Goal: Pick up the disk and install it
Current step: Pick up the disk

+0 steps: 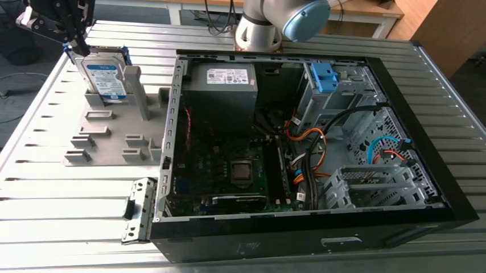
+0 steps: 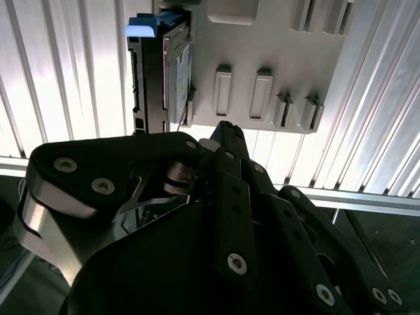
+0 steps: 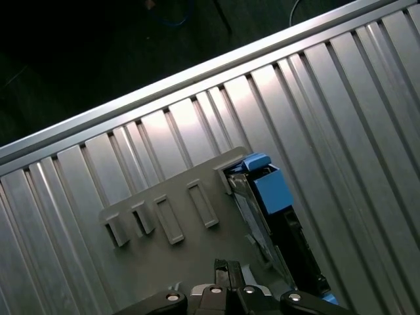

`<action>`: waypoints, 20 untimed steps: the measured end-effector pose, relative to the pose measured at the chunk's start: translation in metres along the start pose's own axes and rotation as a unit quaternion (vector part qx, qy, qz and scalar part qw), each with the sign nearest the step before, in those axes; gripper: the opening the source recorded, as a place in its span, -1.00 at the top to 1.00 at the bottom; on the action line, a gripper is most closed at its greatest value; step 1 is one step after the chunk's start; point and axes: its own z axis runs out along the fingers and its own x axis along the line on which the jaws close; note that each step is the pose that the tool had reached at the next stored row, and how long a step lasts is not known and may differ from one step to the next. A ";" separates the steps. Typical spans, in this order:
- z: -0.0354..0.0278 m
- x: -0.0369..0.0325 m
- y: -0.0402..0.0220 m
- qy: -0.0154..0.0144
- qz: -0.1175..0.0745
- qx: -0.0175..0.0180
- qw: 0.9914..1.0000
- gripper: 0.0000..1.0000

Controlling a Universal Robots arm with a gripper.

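I log flat silver blue-framed disk (image 1: 106,77) on edge, long axis upright; black tool (image 1: 76,48) above, fully shut.

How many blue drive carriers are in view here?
1. It frames the disk standing in the grey rack; the blue part inside the computer case is a latch. More may be hidden.
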 end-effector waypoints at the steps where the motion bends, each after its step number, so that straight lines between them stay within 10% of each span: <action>1: 0.0000 0.0000 0.0000 0.000 -0.001 0.000 1.000 0.79; 20: 0.0000 0.0000 0.0000 0.001 -0.021 -0.001 1.000 0.79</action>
